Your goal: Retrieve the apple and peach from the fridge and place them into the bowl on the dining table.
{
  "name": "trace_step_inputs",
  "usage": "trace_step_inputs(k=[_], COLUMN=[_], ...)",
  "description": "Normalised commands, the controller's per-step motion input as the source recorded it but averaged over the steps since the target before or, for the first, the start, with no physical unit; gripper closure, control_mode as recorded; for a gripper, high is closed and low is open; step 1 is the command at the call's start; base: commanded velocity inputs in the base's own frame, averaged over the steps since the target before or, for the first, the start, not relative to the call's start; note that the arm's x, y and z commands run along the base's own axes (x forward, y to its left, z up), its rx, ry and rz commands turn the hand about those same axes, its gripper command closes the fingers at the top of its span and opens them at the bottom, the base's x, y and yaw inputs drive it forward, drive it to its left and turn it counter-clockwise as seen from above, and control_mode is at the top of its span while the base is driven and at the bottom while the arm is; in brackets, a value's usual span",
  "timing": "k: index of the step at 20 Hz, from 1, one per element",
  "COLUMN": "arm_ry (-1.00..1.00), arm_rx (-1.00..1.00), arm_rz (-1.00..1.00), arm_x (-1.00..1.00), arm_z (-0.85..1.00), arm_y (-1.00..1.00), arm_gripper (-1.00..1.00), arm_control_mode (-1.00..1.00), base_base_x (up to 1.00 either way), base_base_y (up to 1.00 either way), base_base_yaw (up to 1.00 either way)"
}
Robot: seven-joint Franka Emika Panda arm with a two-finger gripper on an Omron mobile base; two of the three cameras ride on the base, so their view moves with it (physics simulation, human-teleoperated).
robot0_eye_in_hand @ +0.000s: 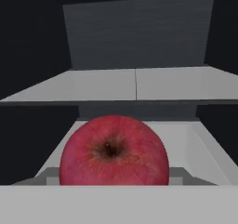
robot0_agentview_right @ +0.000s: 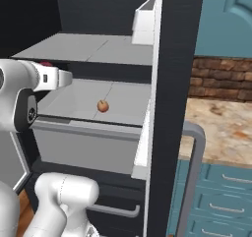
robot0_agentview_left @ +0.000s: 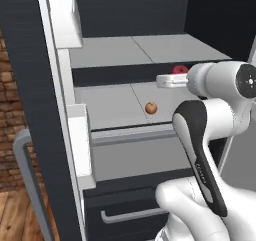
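The fridge [robot0_agentview_left: 110, 105] stands open in front of me. The dark red apple [robot0_eye_in_hand: 114, 151] sits large and centred right before the hand camera, held off the lower grey shelf, at the right of the fridge opening. My gripper [robot0_agentview_left: 177, 76] reaches in around the apple [robot0_agentview_left: 179, 69] and is shut on it; the white hand hides the fingers. From the right base view the gripper [robot0_agentview_right: 47, 67] hides the apple [robot0_agentview_right: 46, 63] except for a red sliver. The orange-pink peach [robot0_agentview_left: 151, 107] rests alone mid-shelf, left of the hand; it is also the peach [robot0_agentview_right: 102, 105]. The bowl and dining table are out of view.
The left fridge door [robot0_agentview_left: 30, 85] with white door bins stands open at my left, the right door [robot0_agentview_right: 172, 83] at my right. An upper shelf [robot0_agentview_left: 130, 50] hangs above the hand. Lower drawers [robot0_agentview_left: 125, 210] sit below. A beige marbled counter [robot0_agentview_right: 221, 125] over teal drawers lies beyond the right door.
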Motion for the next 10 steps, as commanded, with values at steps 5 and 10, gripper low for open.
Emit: trace_step_inputs(k=[5,10], arm_ry=[0.00,0.00], arm_rx=[0.00,0.00], arm_rz=[0.00,0.00], arm_x=[0.00,0.00], arm_z=[0.00,0.00], arm_y=[0.00,0.00], arm_gripper=[1.00,1.00], arm_control_mode=[1.00,1.00], base_base_x=[-0.52,-0.59], base_base_y=[-0.03,-0.03], base_base_yaw=[0.00,0.00])
